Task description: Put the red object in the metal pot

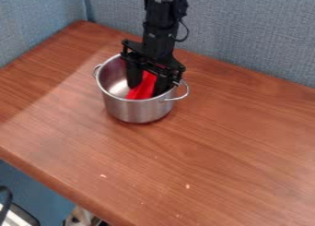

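The metal pot (133, 99) stands on the wooden table, left of the middle, with its wire handle (180, 93) to the right. Inside it the red object (146, 86) stands tilted. My gripper (153, 75) points straight down into the pot's mouth. Its black fingers (132, 67) flank the red object closely on both sides. They hide the block's upper end, so I cannot see whether they press on it.
A blue-grey fabric wall (246, 31) rises behind the table. The wooden tabletop (185, 156) stretches in front and to the right of the pot. Its left corner and front edge (37, 170) drop off.
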Action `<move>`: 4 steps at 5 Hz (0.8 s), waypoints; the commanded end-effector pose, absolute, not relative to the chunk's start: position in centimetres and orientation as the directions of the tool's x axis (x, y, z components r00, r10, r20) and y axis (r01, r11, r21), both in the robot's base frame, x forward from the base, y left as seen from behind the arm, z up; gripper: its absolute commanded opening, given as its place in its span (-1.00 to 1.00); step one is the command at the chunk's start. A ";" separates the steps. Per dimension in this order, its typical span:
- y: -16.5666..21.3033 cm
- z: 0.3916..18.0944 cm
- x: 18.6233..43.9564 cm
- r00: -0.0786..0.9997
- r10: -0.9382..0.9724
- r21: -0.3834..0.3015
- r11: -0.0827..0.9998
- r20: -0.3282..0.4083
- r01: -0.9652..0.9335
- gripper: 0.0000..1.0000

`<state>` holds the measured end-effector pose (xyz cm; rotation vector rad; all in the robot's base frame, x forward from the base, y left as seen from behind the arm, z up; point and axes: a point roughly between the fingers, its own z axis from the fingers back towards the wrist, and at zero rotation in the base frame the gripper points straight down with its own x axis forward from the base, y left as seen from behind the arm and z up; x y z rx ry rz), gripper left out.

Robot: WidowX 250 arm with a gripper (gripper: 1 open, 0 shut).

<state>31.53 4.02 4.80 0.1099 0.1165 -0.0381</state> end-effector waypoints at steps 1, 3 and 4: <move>3.8 6.0 32.5 0.997 -0.039 0.114 0.992 -0.074 0.047 1.00; 3.9 5.5 32.9 0.996 -0.039 0.107 0.993 -0.077 0.047 -1.00; 3.8 5.4 33.0 0.996 -0.039 0.106 0.993 -0.079 0.047 -1.00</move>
